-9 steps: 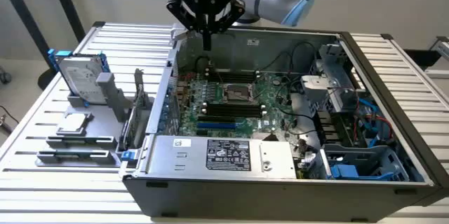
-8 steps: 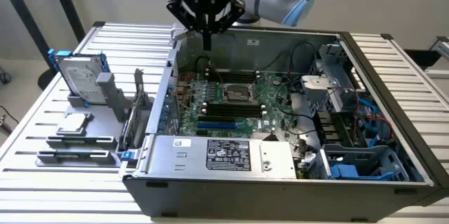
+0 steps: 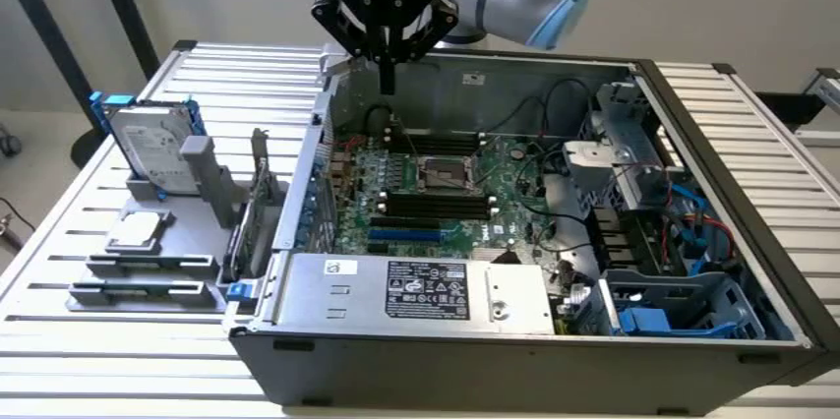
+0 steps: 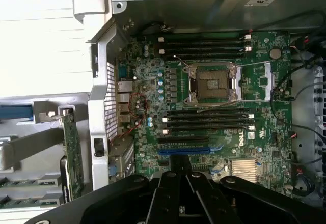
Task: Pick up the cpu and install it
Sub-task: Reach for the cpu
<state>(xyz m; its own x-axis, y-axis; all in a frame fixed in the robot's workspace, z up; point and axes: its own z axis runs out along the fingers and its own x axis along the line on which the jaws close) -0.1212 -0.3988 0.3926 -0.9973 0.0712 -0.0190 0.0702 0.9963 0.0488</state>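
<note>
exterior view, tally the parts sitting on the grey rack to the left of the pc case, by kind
hard drive: 1
cpu: 1
memory sticks: 2
expansion card: 1
total: 5

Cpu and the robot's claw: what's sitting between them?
In the exterior view, the case wall, an upright card and a grey post stand between the gripper and the cpu.

Robotics lab, opened computer case [image 3: 393,375] on slatted metal bench [image 3: 79,365]
</note>
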